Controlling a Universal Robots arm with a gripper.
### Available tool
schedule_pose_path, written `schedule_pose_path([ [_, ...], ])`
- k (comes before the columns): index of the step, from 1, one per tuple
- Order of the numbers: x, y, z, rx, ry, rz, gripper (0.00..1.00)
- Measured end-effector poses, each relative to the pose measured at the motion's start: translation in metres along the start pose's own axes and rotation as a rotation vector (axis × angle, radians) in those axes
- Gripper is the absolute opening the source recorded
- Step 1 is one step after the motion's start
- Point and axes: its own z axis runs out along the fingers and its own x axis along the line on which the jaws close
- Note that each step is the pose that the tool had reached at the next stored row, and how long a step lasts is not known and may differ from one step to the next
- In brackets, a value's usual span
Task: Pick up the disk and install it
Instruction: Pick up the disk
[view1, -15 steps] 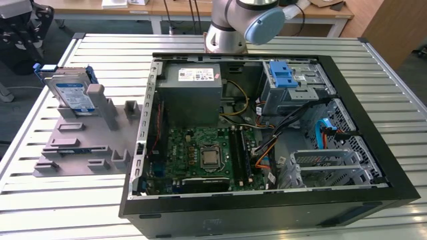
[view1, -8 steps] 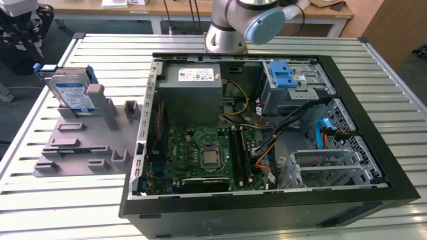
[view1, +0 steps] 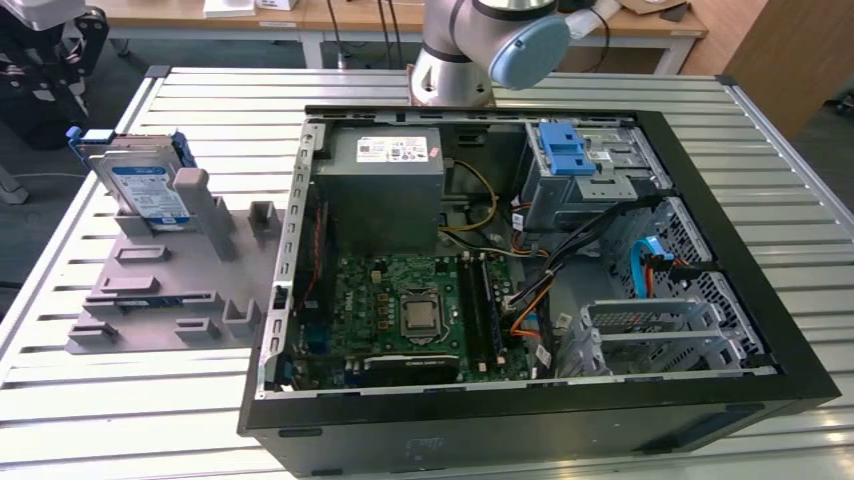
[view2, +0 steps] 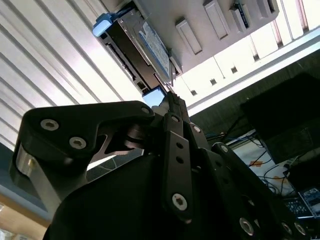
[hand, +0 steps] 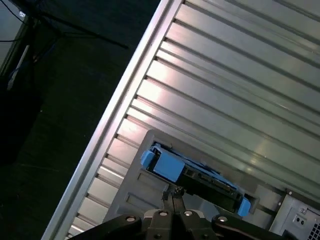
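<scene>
Slatted aluminium tabletop (view1: 120, 420) underneath, flat silver hard drive with blue carrier frame (view1: 144, 186) propped on edge in grey plastic rack (view1: 160, 290), likely for an easy top grab — black claw (hand: 172, 193) hovering over it, pinched closed, holding nothing.

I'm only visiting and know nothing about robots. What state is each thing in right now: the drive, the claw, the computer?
disk: standing on edge in the grey holder, not yet picked up.
gripper: shut, holding nothing, pointing toward the disk.
computer case: lying on its side, panel off, insides exposed.
drive cage: mounted inside the case, blue latch on top.
</scene>
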Motion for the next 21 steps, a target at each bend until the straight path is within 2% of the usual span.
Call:
schedule_pose_path([
  [7,0.0,0.0,0.0006,-0.0018,-0.0051,-0.083,0.11],
  [12,0.0,-0.0001,0.0008,-0.0019,-0.0034,-0.139,0.11],
  [16,0.0,-0.0001,0.0009,-0.0016,0.0003,-0.211,0.11],
  [17,0.0,-0.0001,0.001,-0.0014,0.0032,-0.267,0.11],
  [21,0.0,-0.0001,0.0011,-0.0012,0.0063,-0.327,0.11],
])
